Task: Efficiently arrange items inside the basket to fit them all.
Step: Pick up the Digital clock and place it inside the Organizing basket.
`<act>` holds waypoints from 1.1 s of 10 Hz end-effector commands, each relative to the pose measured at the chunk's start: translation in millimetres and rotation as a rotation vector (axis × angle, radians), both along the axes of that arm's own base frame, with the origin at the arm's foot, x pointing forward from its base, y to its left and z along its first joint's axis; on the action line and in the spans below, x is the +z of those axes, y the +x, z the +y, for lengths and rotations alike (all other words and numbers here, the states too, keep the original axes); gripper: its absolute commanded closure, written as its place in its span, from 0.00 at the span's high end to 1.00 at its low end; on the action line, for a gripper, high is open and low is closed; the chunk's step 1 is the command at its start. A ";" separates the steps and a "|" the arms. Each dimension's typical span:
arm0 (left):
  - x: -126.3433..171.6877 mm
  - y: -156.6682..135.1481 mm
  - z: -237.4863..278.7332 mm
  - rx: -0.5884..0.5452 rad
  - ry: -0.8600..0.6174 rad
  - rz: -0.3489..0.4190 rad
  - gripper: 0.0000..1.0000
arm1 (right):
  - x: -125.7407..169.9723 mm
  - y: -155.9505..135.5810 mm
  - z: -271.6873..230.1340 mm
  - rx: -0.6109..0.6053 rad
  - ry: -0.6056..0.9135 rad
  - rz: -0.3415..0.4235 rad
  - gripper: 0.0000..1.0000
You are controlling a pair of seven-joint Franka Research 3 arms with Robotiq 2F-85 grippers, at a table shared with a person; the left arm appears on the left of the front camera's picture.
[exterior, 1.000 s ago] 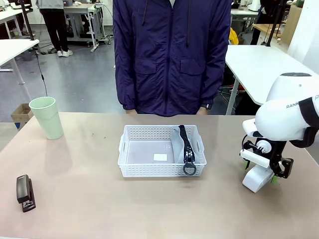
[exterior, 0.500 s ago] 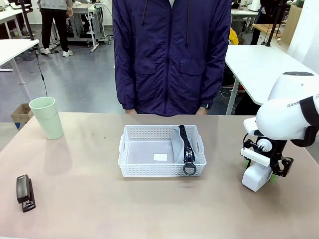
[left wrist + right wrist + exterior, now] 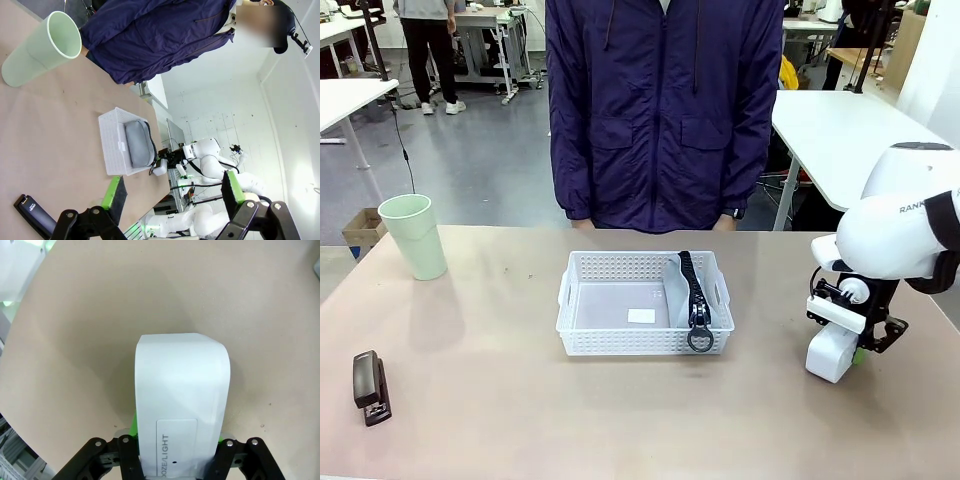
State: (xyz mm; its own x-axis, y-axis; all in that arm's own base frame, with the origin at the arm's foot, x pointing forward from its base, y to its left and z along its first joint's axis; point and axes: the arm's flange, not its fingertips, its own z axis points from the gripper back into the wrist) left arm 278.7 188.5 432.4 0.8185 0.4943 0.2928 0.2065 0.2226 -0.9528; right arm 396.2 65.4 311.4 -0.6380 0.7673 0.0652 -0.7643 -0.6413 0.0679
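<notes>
**Table (image 3: 520, 430), near to far**

1. Left gripper (image 3: 173, 192): jaws spread wide, green pads apart, nothing between them. It hangs above the table's near left part.
2. Small black stapler (image 3: 370, 387): near left corner, lying flat and on its own, well apart from the other items.
3. White rectangular box (image 3: 182, 385): right side of the table, well apart from the basket and tilted. Its lower end is at the tabletop, though contact cannot be told. The visible part of a label on it reads "OOZE/LIGHT".
4. Right gripper (image 3: 842, 345): clamped on the white rectangular box, one finger on each long side.
5. White lattice basket (image 3: 642, 345): centre of the table, long side towards the robot, with a small white label (image 3: 642, 316) on its floor.
6. Grey zip pouch (image 3: 678, 295): inside the basket, standing on edge against the right wall. The black zipper faces up and the ring pull hangs at the near rim.
7. Pale green cup (image 3: 413, 236): far left, upright, well apart from the basket.
8. Person in a dark purple jacket (image 3: 665, 110): standing at the far edge, behind the basket.
</notes>
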 end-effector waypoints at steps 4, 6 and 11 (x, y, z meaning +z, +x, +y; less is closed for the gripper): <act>0.3 -1.4 0.0 -0.004 -0.001 -0.025 1.00 | 25.9 -30.7 -5.3 0.038 0.066 0.018 0.00; 0.3 -1.4 0.0 -0.004 -0.001 -0.025 1.00 | 85.1 -58.3 3.1 -0.141 0.032 0.053 0.00; 0.3 -1.4 0.0 -0.004 -0.001 -0.025 1.00 | 117.8 -106.2 -2.0 -0.825 -0.013 -0.054 0.00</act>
State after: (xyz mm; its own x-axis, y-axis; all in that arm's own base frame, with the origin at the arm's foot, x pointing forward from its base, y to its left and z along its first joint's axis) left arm 278.6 188.6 432.6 0.8184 0.4942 0.2933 0.2069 0.2228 -0.9527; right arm 310.0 61.4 467.0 0.0032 0.9981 0.0620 -0.9988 0.0001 0.0497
